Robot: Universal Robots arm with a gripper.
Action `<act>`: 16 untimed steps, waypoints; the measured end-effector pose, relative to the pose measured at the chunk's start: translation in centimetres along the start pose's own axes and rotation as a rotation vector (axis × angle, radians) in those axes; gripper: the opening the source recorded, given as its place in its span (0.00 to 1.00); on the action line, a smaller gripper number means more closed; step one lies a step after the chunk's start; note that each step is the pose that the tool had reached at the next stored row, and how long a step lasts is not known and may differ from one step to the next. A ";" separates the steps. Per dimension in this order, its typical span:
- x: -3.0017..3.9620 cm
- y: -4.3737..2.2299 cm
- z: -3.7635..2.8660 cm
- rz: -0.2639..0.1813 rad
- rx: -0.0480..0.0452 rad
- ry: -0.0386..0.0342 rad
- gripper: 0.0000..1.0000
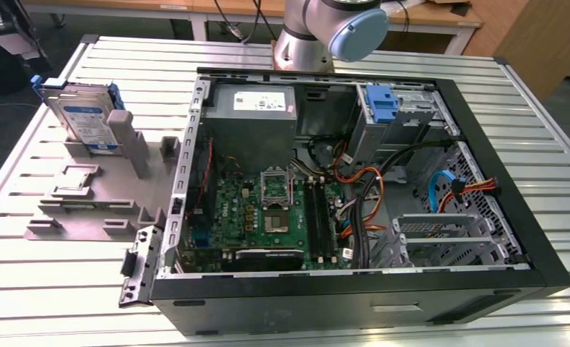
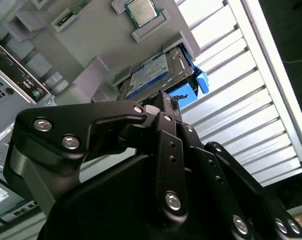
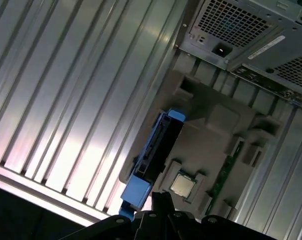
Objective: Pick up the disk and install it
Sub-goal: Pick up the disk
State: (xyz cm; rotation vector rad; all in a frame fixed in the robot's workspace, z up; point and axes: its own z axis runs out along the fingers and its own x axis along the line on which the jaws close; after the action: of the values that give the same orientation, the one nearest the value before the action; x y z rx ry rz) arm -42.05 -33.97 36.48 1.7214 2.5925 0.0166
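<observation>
The disk stands on edge in a slot of a grey fixture, on the slatted table at the exterior view's left, beside the open computer case. It is silver-grey with a white-and-blue label, framed by a blue carrier. In both wrist views my gripper hovers close to the disk. Its black fingers are drawn together with nothing between them.
The fixture also holds a processor chip and a memory stick. Inside the case are a grey power-supply box, an upright blue bracket, the motherboard, loose cables and a metal drive cage.
</observation>
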 end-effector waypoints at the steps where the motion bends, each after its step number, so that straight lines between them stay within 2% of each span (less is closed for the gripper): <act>1: 0.00 0.00 0.00 0.020 0.0004 -0.0005 0.10; 11: 0.00 0.00 0.06 0.197 0.0037 -0.0049 0.10; 16: 0.00 0.00 0.06 0.203 0.0039 -0.0051 0.10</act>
State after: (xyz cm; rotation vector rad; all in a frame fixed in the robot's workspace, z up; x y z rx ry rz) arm -42.05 -33.96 36.42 1.9746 2.4041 0.0118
